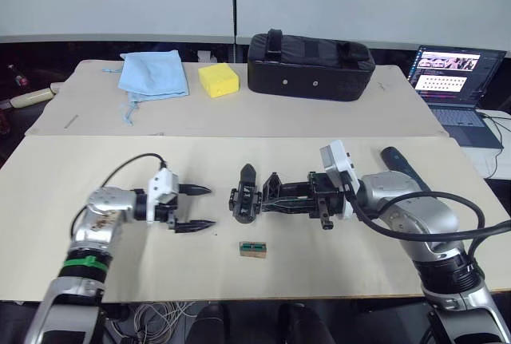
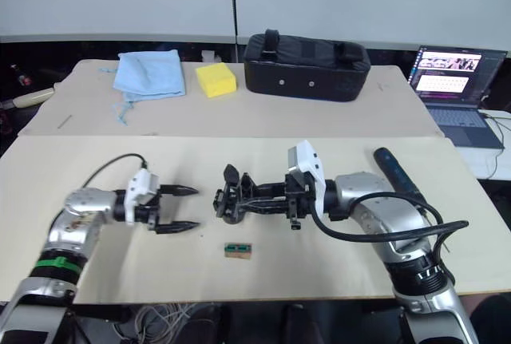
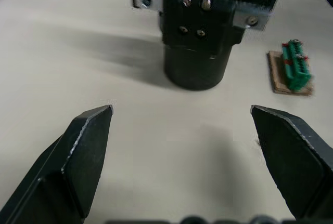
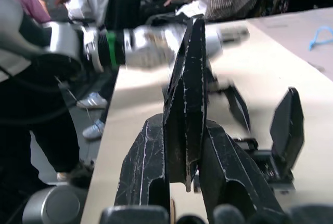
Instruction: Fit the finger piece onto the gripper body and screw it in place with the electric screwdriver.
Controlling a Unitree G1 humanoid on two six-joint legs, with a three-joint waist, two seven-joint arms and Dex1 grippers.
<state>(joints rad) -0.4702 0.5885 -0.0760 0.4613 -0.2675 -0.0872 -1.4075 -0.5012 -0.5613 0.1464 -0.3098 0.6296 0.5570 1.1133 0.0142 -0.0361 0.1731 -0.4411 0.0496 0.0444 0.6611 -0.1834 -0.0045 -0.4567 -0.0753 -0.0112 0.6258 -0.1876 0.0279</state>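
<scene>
Beige board covers the table (image 1: 72,192), and nearest its front edge lies a tiny brown-and-green box (image 1: 253,248). Behind it the left gripper (image 1: 194,207) moves spread wide and empty, facing the gripper body (image 1: 246,200). The right gripper (image 4: 186,146) is clamped on the finger piece (image 4: 188,94), close beside the body. Lining the piece up square before seating it seems wise. The seat itself is hidden. Further off lies the electric screwdriver (image 1: 406,166), partly behind the arm.
</scene>
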